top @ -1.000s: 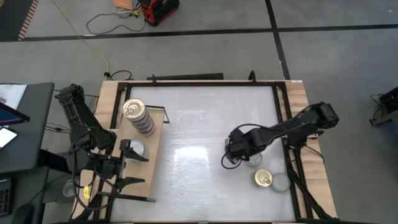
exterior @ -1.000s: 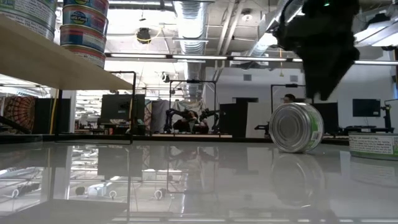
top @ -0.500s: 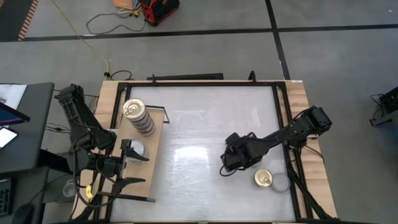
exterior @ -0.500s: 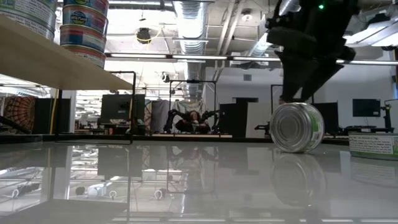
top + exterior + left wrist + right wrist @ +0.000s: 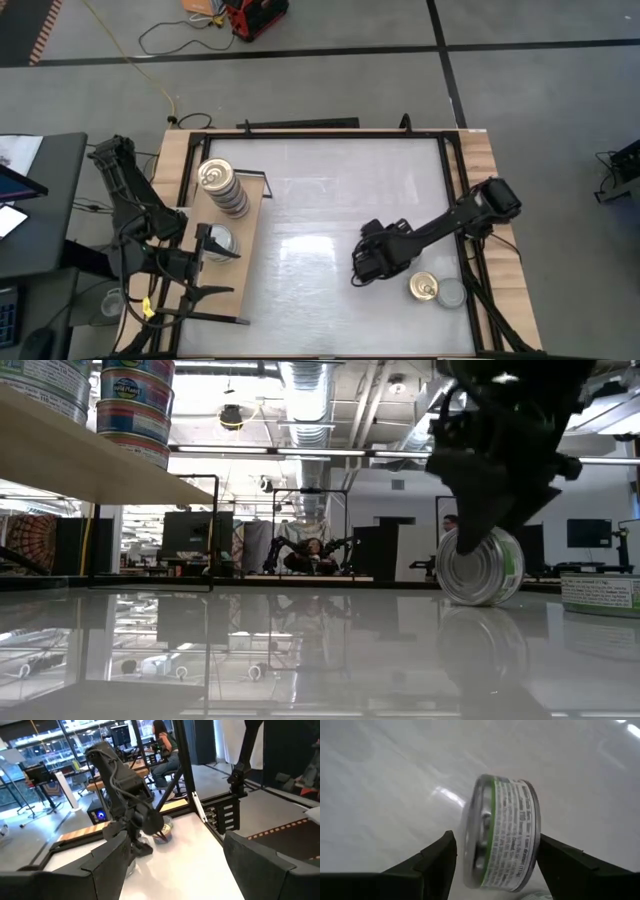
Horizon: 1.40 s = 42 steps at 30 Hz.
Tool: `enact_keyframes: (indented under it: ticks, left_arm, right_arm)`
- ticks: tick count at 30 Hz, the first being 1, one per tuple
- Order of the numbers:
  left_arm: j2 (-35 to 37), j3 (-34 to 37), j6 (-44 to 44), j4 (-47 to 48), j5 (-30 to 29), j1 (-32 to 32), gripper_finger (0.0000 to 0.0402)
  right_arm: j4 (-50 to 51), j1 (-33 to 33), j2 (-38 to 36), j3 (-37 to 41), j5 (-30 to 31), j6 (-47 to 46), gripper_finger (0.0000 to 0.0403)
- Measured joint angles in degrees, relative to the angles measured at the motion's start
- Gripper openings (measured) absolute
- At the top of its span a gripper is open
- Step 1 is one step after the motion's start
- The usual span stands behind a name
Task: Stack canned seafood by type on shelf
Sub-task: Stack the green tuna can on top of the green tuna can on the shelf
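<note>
While both arms hang over the white counter [image 5: 320,210], the views read as follows.
High view: right end effector [image 5: 362,270] low over mid-counter; left end effector [image 5: 205,268] spread above the shelf [image 5: 240,262], where a stack of tins [image 5: 222,187] and a shorter stack [image 5: 221,241] stand; gold-topped tin [image 5: 424,288] and grey-topped tin [image 5: 450,292] near the right edge.
Low view: tin on its edge [image 5: 482,566] beneath the right end effector.
Left wrist view: fingers [image 5: 112,865] wide apart.
Right wrist view: fingers [image 5: 432,862] spread either side of the tilted tin, gaps visible.
</note>
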<state>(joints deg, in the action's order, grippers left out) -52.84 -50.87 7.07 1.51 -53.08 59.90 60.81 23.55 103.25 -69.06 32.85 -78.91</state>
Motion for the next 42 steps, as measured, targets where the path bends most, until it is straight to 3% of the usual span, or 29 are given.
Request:
enact_keyframes:
  ticks: [9, 13, 18, 25, 35, 42]
  left_arm:
    - [0.0, -0.29, -2.1, 2.84, 0.18, 0.0, 0.0304]
    - [0.0, -0.31, -4.34, 5.28, 0.21, -0.06, 0.0304]
    - [0.0, -0.36, -8.17, 9.62, 0.43, -2.42, 0.0304]
    - [0.0, -0.38, -9.91, 14.44, 6.76, -7.11, 0.0304]
    - [-0.12, -0.38, -6.41, 19.65, 6.14, -9.14, 0.0304]
    - [-2.88, -2.43, -3.28, 20.19, 3.32, -9.18, 0.0304]
  right_arm:
    - [-0.24, 1.35, 4.83, 0.0, -0.28, 1.37, 0.0282]
    - [-0.13, 2.92, 4.8, 0.0, -0.07, 4.16, 0.0245]
    - [0.21, 4.41, 4.8, 0.0, 0.47, 7.15, 0.016]
    - [0.28, 5.54, 4.82, -0.58, 3.32, 11.84, 0.0158]
    - [-2.07, 6.47, 4.82, -10.52, 17.52, 33.36, 0.0165]
    - [-20.12, 5.56, 4.8, -16.15, 21.19, 59.21, 0.0169]
